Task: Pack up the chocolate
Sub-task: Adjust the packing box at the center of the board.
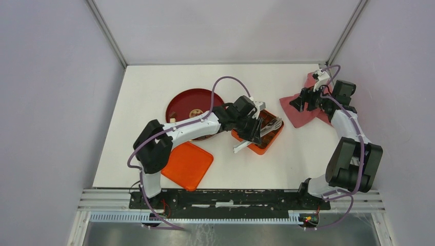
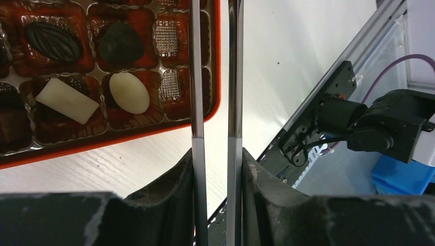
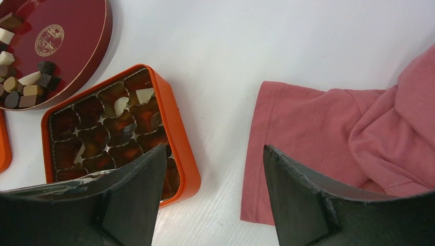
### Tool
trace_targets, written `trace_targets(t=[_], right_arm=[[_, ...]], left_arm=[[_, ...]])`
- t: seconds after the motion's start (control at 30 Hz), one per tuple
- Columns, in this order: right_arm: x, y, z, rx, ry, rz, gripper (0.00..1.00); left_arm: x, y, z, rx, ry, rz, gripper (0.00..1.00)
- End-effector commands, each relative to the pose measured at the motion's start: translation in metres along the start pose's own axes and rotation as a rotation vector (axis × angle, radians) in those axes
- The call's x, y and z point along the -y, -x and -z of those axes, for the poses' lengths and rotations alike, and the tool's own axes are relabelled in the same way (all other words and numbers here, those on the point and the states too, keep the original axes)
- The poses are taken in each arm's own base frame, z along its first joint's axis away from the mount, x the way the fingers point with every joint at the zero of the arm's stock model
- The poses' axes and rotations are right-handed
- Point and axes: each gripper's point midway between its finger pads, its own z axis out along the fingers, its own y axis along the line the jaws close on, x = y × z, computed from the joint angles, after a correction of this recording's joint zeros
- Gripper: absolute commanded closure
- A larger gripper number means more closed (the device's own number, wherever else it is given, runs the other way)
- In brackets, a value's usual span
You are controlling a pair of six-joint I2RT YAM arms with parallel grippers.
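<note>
Left gripper point(image 2: 216, 166) is clamped on a pair of metal tongs point(image 2: 197, 77). The blades are parallel with a gap between them and run up the frame across the right rim of the orange box point(image 2: 102, 139). The tips are cut off at the top of the left wrist view, so cannot tell if a piece is carried. Right gripper point(image 3: 213, 156) is released with nothing between its fingers, over the counter point(image 3: 231, 46) at the left edge of the pink cloth point(image 3: 318, 133).

Chocolate point(image 3: 23, 84): the loose pile is on the left side of the red plate point(image 3: 77, 51), upper left of the right wrist view. Some pieces are already in box cells: two dark, a white oval and a white bar, upper left of the left wrist view. The two cells by the right rim look empty. Orange lid point(image 1: 187, 165) lies lower left of the box in the top view, apart from it.

Likely step: tongs working over the box. To do it well:
- Centre the tips over one empty cell and go in vertical.
- Keep the blades off the rim and off seated pieces.
- Release low so the piece lands flat, not across a divider.
- Squeeze lightly; small smooth pieces will probably slip or mark.
</note>
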Motion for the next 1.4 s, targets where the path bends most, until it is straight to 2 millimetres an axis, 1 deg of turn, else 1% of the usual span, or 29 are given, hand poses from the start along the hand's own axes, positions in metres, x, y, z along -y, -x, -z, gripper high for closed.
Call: trace_targets(t=[0.0,0.07,0.2,0.33,0.5,0.63,0.77,1.0,1.17,1.3,1.37], right_arm=[[-0.002,0.013,0.004,0.044,-0.001,0.036,0.25],[-0.002,0.013,0.004,0.044,-0.002,0.038,0.25],[-0.004,0.011,0.005,0.047,0.0,0.039,0.25],[-0.004,0.011,0.005,0.047,0.001,0.037,0.25],[-0.005,0.011,0.005,0.049,0.004,0.037,0.25],[-0.006,0.011,0.005,0.049,0.007,0.038,0.25],[-0.006,0.011,0.005,0.051,0.007,0.036,0.25],[-0.007,0.011,0.006,0.052,0.01,0.036,0.25],[-0.008,0.011,0.006,0.054,0.01,0.038,0.25],[-0.01,0.011,0.006,0.056,0.021,0.041,0.25],[-0.012,0.011,0.007,0.058,0.033,0.045,0.25]], left_arm=[[0.007,0.022,0.001,0.058,0.008,-0.076,0.94],[0.007,0.023,-0.001,0.06,0.01,-0.08,0.91],[0.006,0.024,-0.005,0.063,0.025,-0.086,0.82],[0.003,0.027,-0.009,0.065,0.037,-0.086,0.77],[0.007,0.031,-0.011,0.07,0.031,-0.092,0.7],[0.007,0.027,-0.013,0.055,0.032,-0.097,0.65],[0.004,0.023,-0.014,0.04,0.04,-0.093,0.62],[0.006,0.026,-0.013,0.046,0.035,-0.097,0.56],[0.009,0.034,-0.006,0.079,0.047,-0.103,0.6],[0.016,0.046,0.012,0.134,0.054,-0.106,0.61],[0.018,0.051,0.025,0.167,0.068,-0.107,0.61]])
